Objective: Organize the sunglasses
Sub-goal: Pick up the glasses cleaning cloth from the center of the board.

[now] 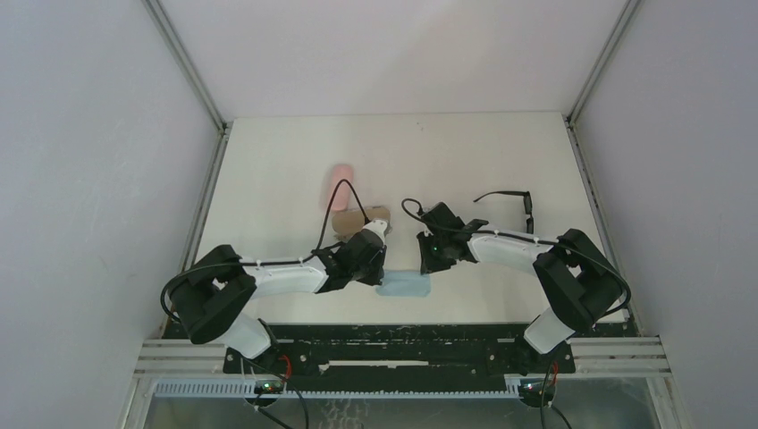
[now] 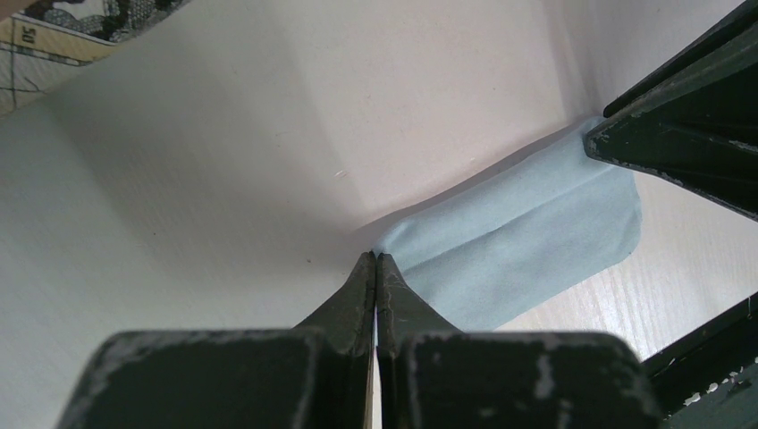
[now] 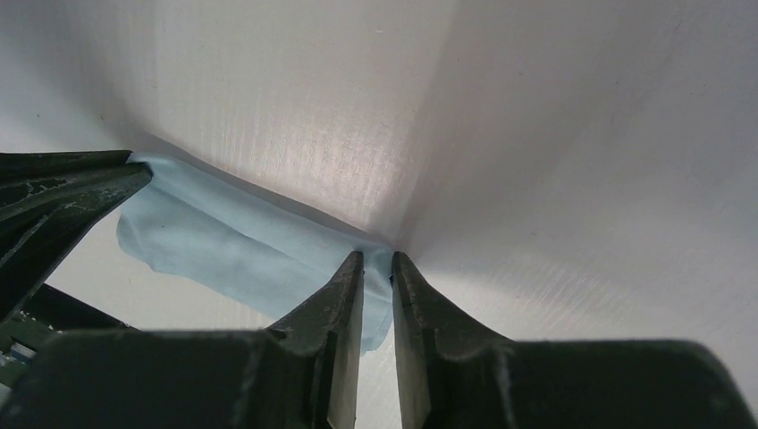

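Seeing sunglasses (image 1: pixel 526 206) lying on the counter (image 1: pixel 286 170), well beyond the light-blue cloth (image 1: pixel 407 286) and off to its right, well apart from it, one temple sticking out sideways, clear of both arms. Finding left gripper (image 2: pixel 377 259) at the cloth's left corner: jaws pressed flat together, tips touching the fabric edge; cannot tell whether any fabric is caught between them. Finding right gripper (image 3: pixel 378 261) at the cloth's right corner: jaws a narrow slit apart, tips not meeting, cloth edge showing in the slit; cannot tell whether clamped on it. Noting a crease running lengthwise along the cloth, both grippers low over the counter at opposite ends of it. Spotting patterned case (image 1: pixel 357 217) just beyond the cloth, to its left, partly under the left arm's cable. Spotting pink case (image 1: pixel 341 183) farther beyond the cloth on that same side, touching or just beside the patterned case; cannot tell which.
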{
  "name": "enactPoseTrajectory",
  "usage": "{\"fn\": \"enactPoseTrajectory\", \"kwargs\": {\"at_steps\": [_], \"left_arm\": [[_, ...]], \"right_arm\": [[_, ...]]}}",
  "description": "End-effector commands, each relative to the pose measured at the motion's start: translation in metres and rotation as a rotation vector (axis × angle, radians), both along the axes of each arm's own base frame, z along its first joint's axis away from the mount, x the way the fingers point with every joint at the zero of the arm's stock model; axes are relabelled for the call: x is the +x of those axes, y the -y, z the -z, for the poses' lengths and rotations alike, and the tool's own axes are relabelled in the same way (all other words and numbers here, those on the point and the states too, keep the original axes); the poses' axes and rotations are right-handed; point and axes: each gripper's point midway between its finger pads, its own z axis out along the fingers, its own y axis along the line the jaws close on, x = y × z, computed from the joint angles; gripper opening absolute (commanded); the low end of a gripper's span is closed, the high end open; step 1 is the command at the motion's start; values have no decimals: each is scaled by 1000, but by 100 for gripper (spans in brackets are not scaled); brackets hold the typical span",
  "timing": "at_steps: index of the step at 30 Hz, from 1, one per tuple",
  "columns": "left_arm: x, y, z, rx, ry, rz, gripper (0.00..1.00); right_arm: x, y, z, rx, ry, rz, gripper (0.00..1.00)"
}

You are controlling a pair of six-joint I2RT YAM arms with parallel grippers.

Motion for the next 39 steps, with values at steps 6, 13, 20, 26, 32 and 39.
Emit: {"fn": "enactPoseTrajectory", "kwargs": {"at_steps": [6, 13, 20, 26, 32, 39], "left_arm": [[2, 10, -10, -30, 20, 31, 0], [3, 9, -18, -50, 36, 17, 0], [6, 3, -35, -74, 78, -19, 0], [9, -9, -47, -84, 119, -67, 0], [14, -23, -63, -93, 162, -119, 0], [30, -47, -81, -111, 218, -211, 0]], "right_arm": [[-14, 9, 9, -56, -48, -37, 8], [-4, 5, 0, -35, 9, -27, 0], [7, -16, -25, 72, 101, -59, 0], [14, -28, -44, 135, 157, -53, 0], [27, -38, -68, 177, 224, -47, 0], [50, -58, -98, 213, 287, -66, 0]]}}
